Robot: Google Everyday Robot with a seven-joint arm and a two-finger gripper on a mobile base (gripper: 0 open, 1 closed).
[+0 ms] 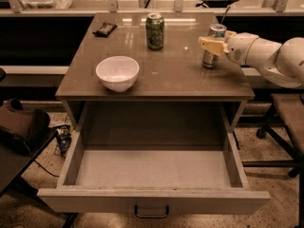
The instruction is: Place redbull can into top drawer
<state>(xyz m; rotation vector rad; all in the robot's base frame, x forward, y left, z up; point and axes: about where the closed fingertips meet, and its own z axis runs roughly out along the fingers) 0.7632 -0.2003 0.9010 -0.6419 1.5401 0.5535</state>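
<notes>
The redbull can stands on the tabletop near its right edge, slim and silver-blue with a silver top. My gripper reaches in from the right on a white arm and sits at the can's upper half, covering part of it. The top drawer is pulled fully open below the tabletop. Its pale inner floor is bare, and a dark handle sits at the front centre.
A white bowl sits at the table's front left. A green can stands at the back centre, and a dark wrapped bar lies at the back left. A chair base stands to the right and a dark bag to the left.
</notes>
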